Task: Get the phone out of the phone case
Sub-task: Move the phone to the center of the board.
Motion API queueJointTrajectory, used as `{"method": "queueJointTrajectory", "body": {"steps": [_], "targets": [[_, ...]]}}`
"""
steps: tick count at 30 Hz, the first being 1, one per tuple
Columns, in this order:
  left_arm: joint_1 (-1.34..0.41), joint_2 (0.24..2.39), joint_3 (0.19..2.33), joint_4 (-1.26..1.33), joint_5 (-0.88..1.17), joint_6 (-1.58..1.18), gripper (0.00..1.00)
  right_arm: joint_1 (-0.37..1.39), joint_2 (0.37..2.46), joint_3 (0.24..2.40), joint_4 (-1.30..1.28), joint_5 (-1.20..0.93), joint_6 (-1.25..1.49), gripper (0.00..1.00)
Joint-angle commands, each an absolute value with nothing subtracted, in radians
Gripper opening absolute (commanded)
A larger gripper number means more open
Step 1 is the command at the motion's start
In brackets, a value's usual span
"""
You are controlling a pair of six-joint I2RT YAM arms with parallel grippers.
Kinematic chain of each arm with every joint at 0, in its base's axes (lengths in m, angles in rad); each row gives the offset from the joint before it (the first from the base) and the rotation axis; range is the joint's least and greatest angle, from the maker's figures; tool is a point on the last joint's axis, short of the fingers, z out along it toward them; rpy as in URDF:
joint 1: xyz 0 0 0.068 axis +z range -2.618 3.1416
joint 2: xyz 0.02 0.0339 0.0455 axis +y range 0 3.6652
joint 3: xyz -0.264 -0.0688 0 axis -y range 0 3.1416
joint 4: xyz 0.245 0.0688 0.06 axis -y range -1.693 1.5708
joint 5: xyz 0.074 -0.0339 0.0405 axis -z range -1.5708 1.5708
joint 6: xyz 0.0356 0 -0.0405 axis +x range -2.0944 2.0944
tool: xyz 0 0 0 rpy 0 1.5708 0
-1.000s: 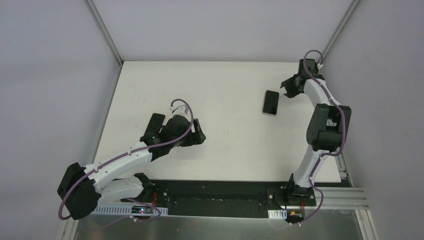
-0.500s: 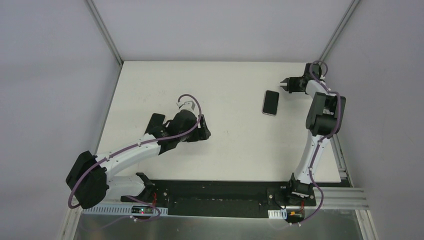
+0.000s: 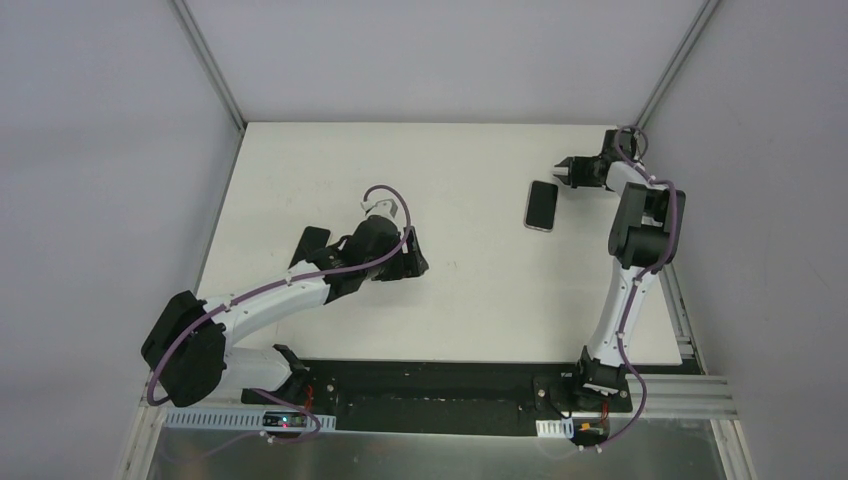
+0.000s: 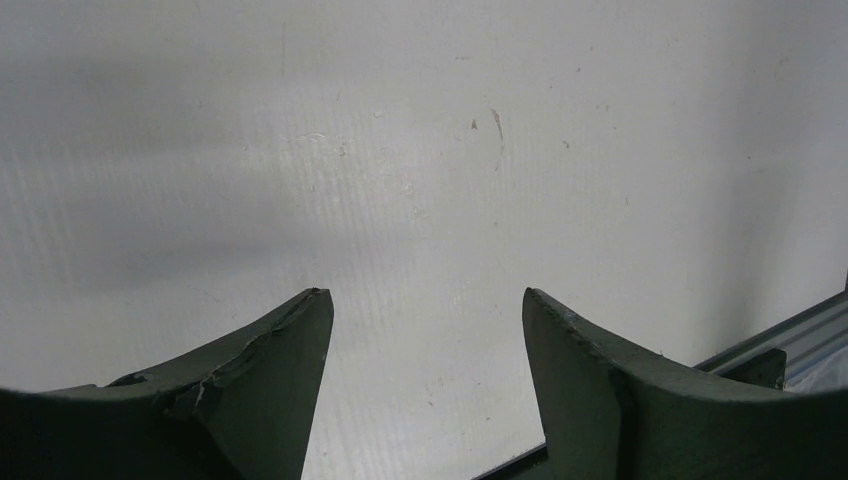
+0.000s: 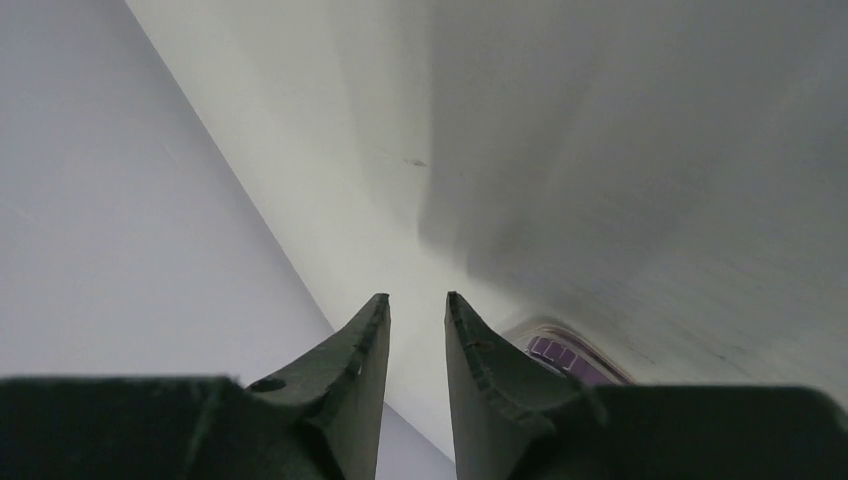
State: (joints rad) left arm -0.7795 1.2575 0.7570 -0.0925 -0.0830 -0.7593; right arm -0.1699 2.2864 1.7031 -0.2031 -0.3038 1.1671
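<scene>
The phone point(image 3: 541, 205) lies flat on the surface point(image 3: 480, 290) toward 2 o'clock, well apart from the phone case point(image 3: 312, 240) (a black shell at 9 o'clock, by the left arm). The right gripper point(image 5: 417, 297), barely parted and pinching nothing, hovers just beside the phone. The left gripper point(image 4: 425, 297) is spread wide.

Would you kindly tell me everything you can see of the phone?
The phone is a slim dark rectangle with rounded corners and a pale rim. It lies flat on the white table, in the far right part, its length running roughly near to far. The right hand sits by its far right corner; whether they touch cannot be told.
</scene>
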Motion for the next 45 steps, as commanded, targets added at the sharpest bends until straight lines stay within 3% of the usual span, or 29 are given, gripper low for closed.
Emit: {"method": "queueJointTrajectory", "body": {"steps": [1,19,23,32,45], "targets": [[-0.784,1.243,0.754,-0.051,-0.057,-0.776,0.7,-0.147,2.278,1.67,-0.236,-0.314,1.188,0.29],[-0.809,1.12,0.661,-0.019,-0.049,-0.815,0.66,-0.087,2.08,1.323,-0.134,-0.306,1.199,0.3],[-0.823,1.082,0.638,-0.016,-0.058,-0.821,0.66,-0.066,2.018,1.267,-0.092,-0.325,1.22,0.26],[-0.853,0.991,0.586,-0.016,-0.069,-0.845,0.66,-0.008,1.922,1.159,-0.13,-0.286,1.232,0.31],[-0.879,0.898,0.534,-0.018,-0.08,-0.863,0.66,0.033,1.792,0.852,0.031,-0.255,1.255,0.33]]}}
